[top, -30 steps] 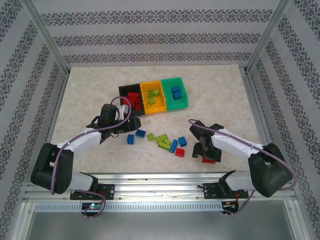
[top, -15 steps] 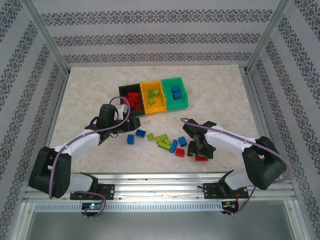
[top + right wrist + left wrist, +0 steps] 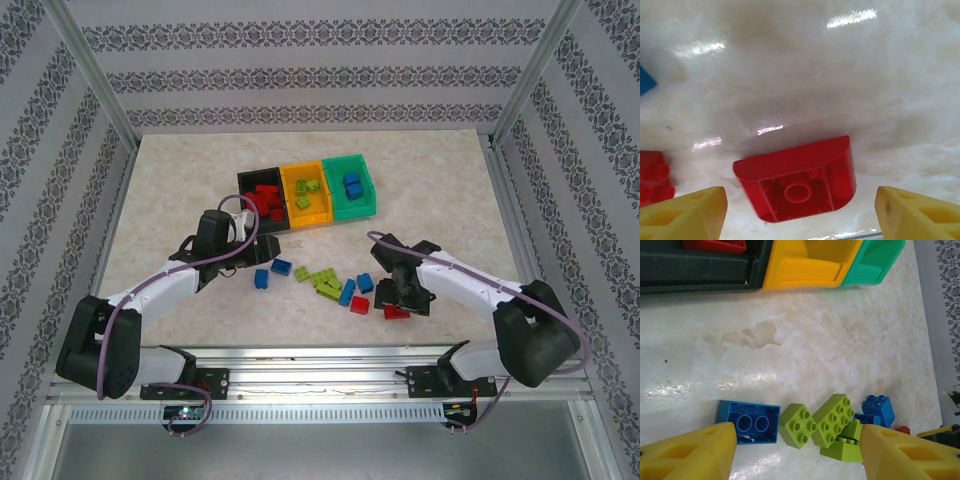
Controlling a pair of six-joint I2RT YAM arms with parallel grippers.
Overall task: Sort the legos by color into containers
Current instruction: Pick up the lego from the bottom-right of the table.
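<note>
A red lego (image 3: 797,177) lies hollow side up on the surface (image 3: 805,75), between the spread fingers of the right hand (image 3: 800,206). Neither yellow fingertip (image 3: 687,210) touches it. From above, this red lego (image 3: 396,312) is at the near right end of the loose pile, under the right hand (image 3: 405,298). Just to its left lies a second red lego (image 3: 360,305), and beyond that are two blue legos (image 3: 347,291) and a cluster of lime legos (image 3: 325,280).

Further left, the left hand (image 3: 262,246) hangs just near of the black bin (image 3: 241,185), its fingers also spread and holding nothing. Its wrist camera looks down between the fingers of the left hand (image 3: 797,452) at an upturned blue lego (image 3: 755,422) touching a small lime lego (image 3: 797,425).

At the far side, the black bin holds red legos, the orange-yellow bin (image 3: 308,217) holds lime ones and the green bin (image 3: 355,210) holds blue ones.
</note>
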